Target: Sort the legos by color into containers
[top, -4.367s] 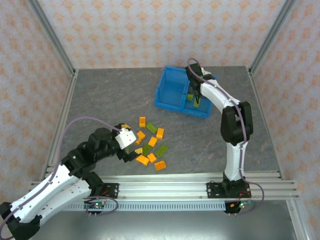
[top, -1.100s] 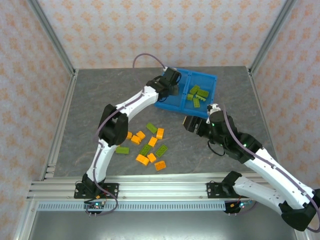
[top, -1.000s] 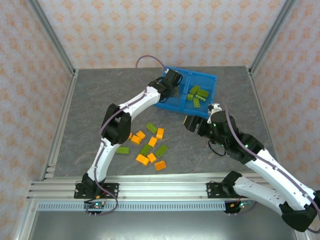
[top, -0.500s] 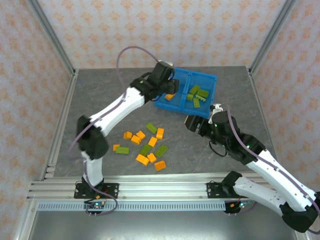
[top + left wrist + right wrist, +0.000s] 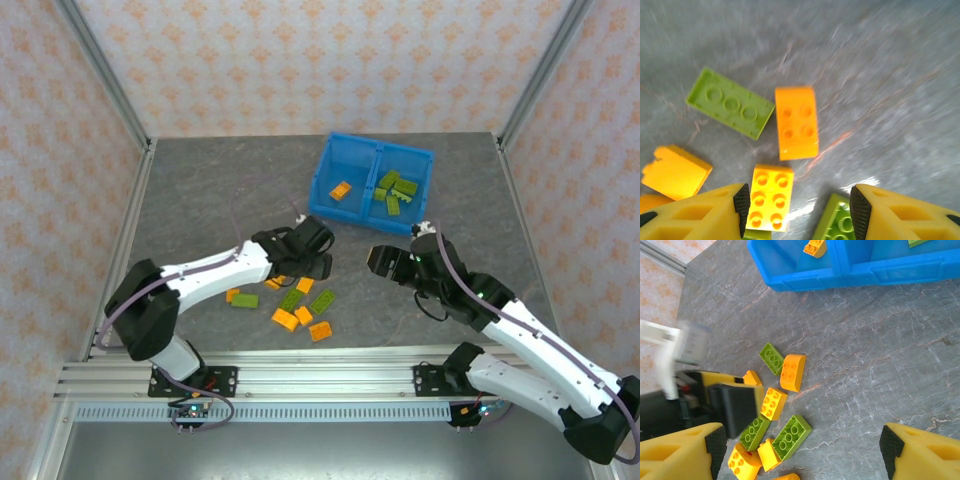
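Legos (image 5: 285, 319) lie loose on the near side of the bin (image 5: 330, 213), a few sorted inside. We judge them light, rigid, slick: pinch across flat long sides. Left gripper (image 5: 800, 210) spread, seemingly empty; right gripper (image 5: 802, 445) spread wide.

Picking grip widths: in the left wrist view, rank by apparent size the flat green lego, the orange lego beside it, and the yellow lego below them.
1. flat green lego, largest.
2. orange lego and yellow lego: look about alike; nearness makes ranking unsure.
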Controlling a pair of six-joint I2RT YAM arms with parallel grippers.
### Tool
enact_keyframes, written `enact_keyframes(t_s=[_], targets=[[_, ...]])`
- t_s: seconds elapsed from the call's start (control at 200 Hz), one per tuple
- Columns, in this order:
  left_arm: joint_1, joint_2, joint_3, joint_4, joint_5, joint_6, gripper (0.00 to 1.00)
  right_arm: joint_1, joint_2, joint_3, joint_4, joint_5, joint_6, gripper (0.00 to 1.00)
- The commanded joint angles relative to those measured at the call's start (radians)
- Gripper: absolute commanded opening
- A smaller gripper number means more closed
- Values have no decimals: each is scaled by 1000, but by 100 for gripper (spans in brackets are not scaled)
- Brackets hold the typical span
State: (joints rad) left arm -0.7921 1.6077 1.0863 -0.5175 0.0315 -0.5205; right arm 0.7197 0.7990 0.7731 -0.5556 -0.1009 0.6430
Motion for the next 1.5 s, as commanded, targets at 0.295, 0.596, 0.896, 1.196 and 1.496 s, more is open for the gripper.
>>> enact_keyframes(t_s=[0.295,0.596,0.896,1.196,1.496], targets=[[3,214,80,141,-15,15,61,6,3,2,-4,14,36,82],[3,259,5,205,-49,-3,55,6,3,6,-13,11,42,82],[-1,215,18,218,-18,13,35,6,3,10,-20,0,44,82],[8,51,165,115,-136,101,33,6,-37,19,37,-72,25,82],[164,257,546,102,-138,225,31,6,-76,12,43,-24,43,82]])
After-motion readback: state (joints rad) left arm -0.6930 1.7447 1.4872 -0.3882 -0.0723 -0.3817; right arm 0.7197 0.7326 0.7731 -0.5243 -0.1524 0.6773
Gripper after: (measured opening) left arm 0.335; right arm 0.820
